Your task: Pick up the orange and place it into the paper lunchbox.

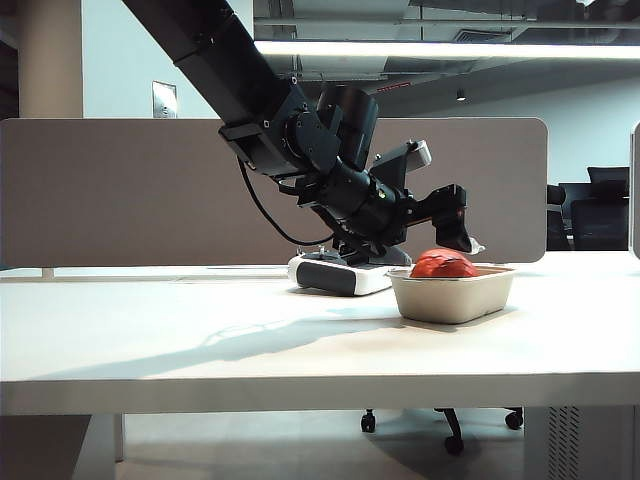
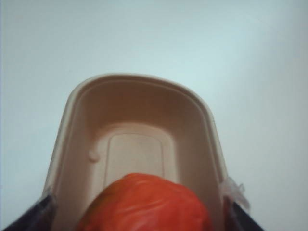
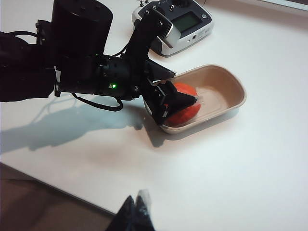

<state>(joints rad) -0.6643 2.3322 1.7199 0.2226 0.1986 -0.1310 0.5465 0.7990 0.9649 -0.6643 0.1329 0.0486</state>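
Table (image 1: pixel 200 340) first: from my console it fills the scene, white, with the left arm (image 1: pixel 230 70) slanting down across it from upper left. Behind the arm lies a white-and-black handheld controller (image 3: pixel 175 21), just beside the paper lunchbox (image 1: pixel 455 297) but not touching it that I can see.

The lunchbox is next in size, its long axis running away from the left gripper (image 3: pixel 180 102) in the left wrist view, with the far half of its floor bare. The orange (image 1: pixel 443 264) sits inside it at the near end, directly under and between the gripper's fingers, its top showing above the rim.

The left gripper's jaws are spread wide, one finger to each side of the orange and outside the tray walls in the wrist view; I see no pinch on the fruit. I judge the placing done, and what remains is lifting straight out without clipping the rim.

The right gripper (image 3: pixel 134 211) hangs well apart, near the table's edge, its tips pressed together and holding nothing.
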